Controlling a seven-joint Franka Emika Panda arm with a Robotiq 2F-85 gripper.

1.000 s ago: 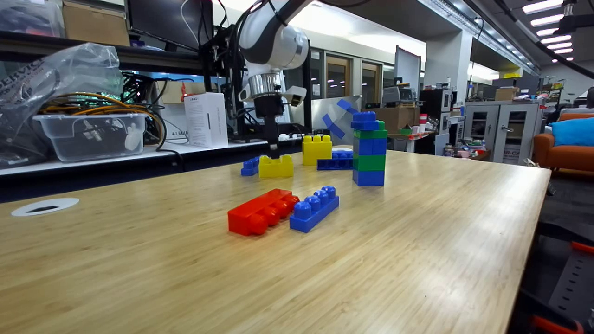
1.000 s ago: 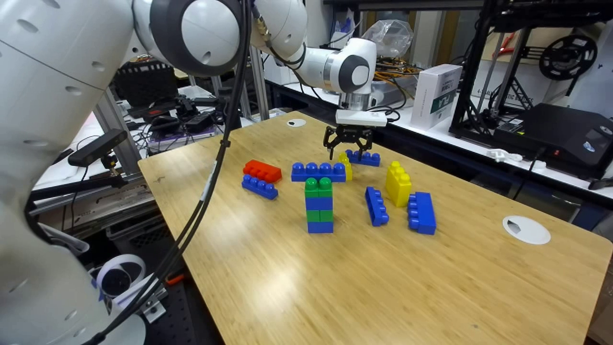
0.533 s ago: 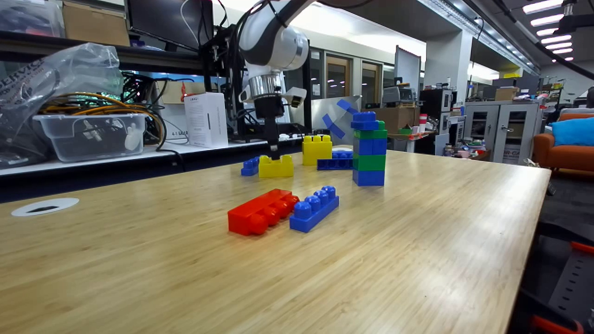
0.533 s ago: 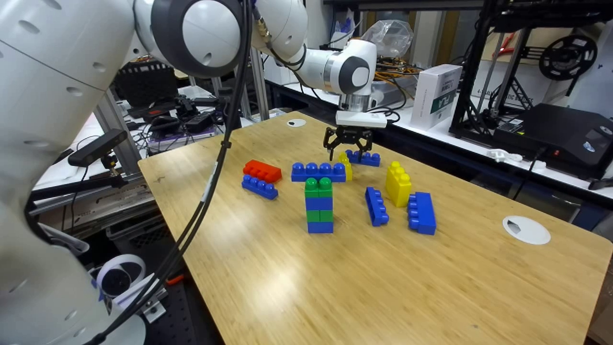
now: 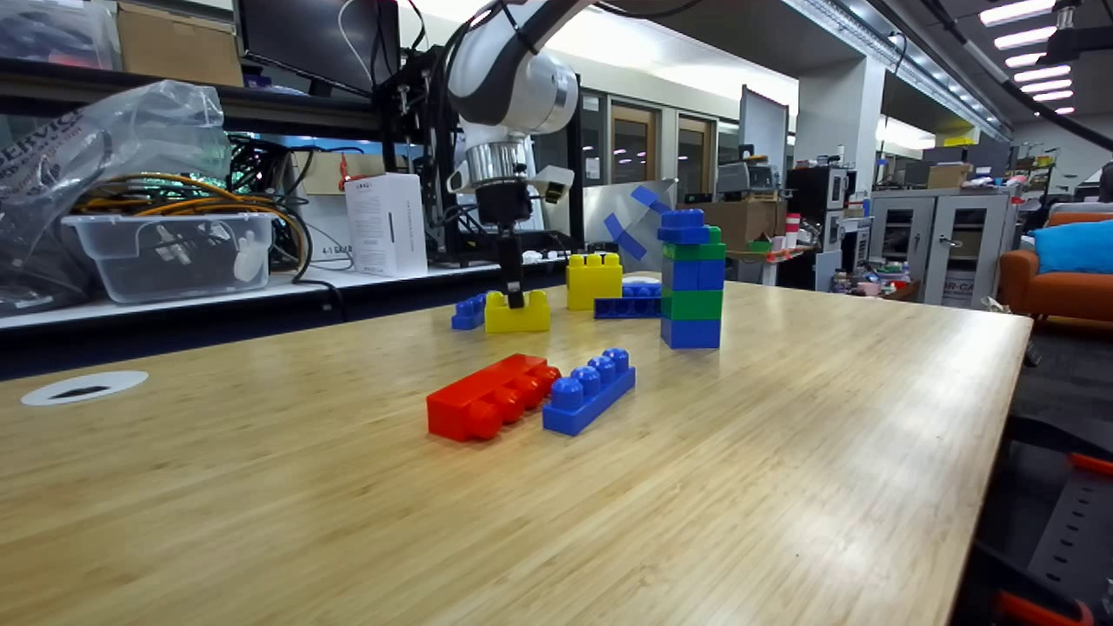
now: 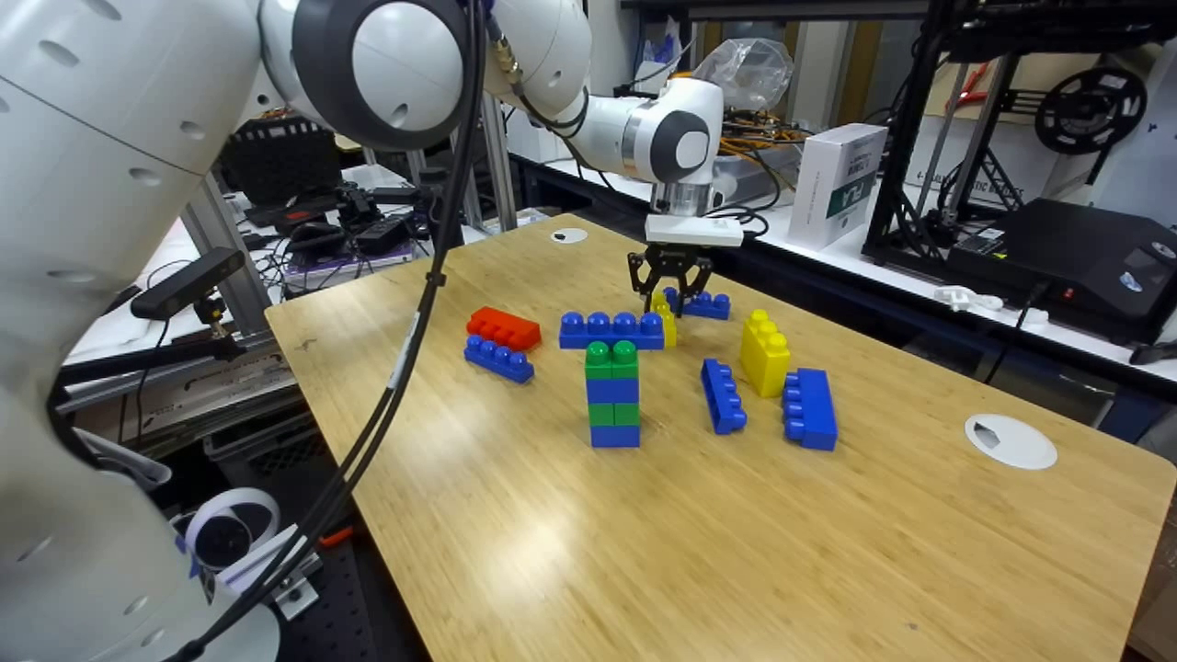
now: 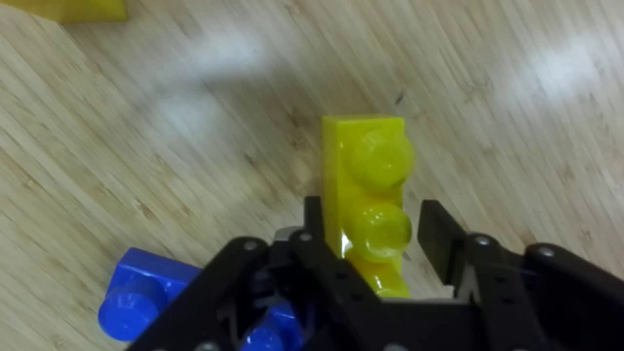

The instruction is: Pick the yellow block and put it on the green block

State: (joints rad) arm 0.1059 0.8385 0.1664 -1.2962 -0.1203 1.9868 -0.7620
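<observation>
Yellow block (image 7: 368, 195), blue brick (image 7: 139, 295), partly behind pincer (image 7: 373, 217)

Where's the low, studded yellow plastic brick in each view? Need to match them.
In an exterior view: low studded yellow plastic brick, slightly left of centre.
In an exterior view: the brick slightly right of centre, partly hidden.
Wrist view: the brick right of centre, lower end hidden.
Shared landmark: the black two-fingered tool, at the brick in every view.
</observation>
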